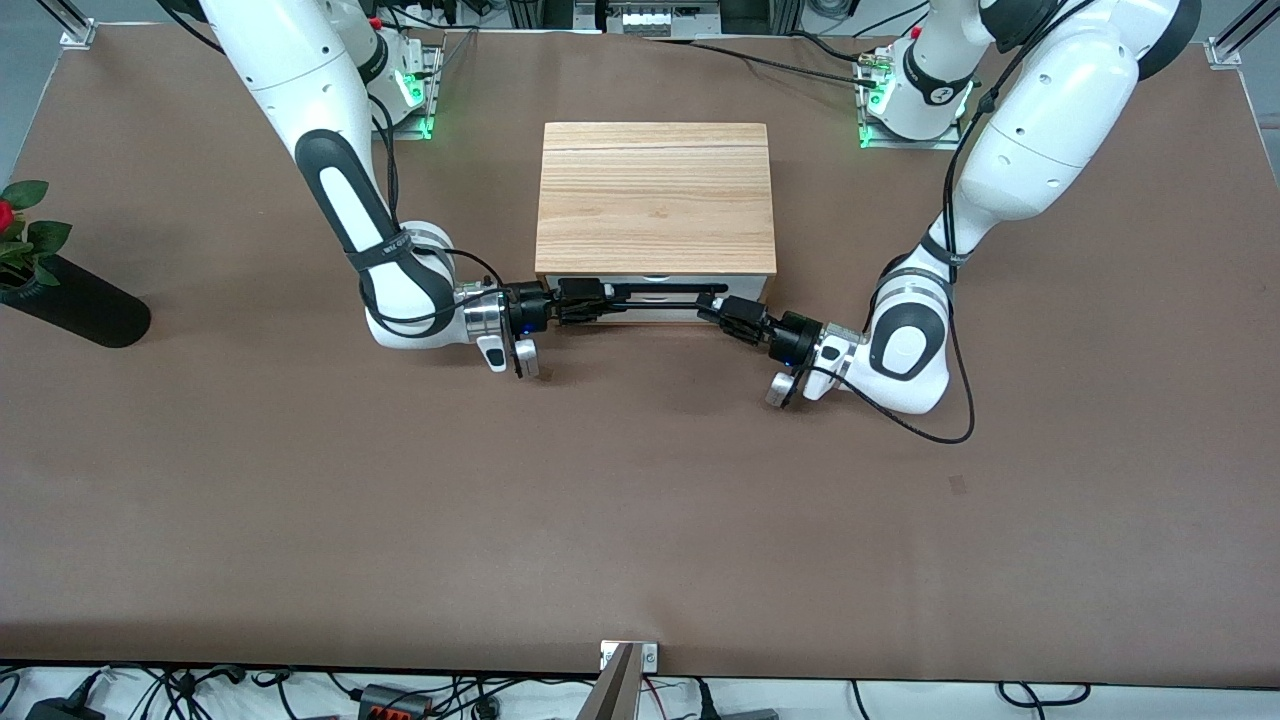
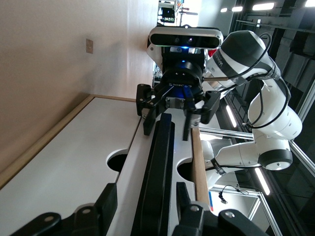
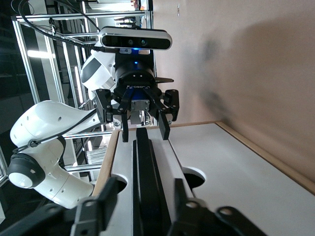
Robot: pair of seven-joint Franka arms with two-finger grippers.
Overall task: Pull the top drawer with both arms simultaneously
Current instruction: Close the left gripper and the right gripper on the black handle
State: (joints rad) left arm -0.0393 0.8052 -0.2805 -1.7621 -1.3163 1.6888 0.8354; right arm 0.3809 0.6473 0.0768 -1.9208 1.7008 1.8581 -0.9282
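Observation:
The top drawer shows its white front under the light-wood cabinet top, and looks closed. Its long black bar handle runs across the front. My right gripper is at the handle's end toward the right arm, open, one finger on each side of the bar with gaps showing. My left gripper is at the other end, open, and straddles the bar the same way. In the wrist views, the left gripper and the right gripper each face the other along the handle.
The cabinet's lower white drawer front lies beside the top one. A black vase with a red rose stands at the right arm's end of the brown table. Cables run along the table's edges.

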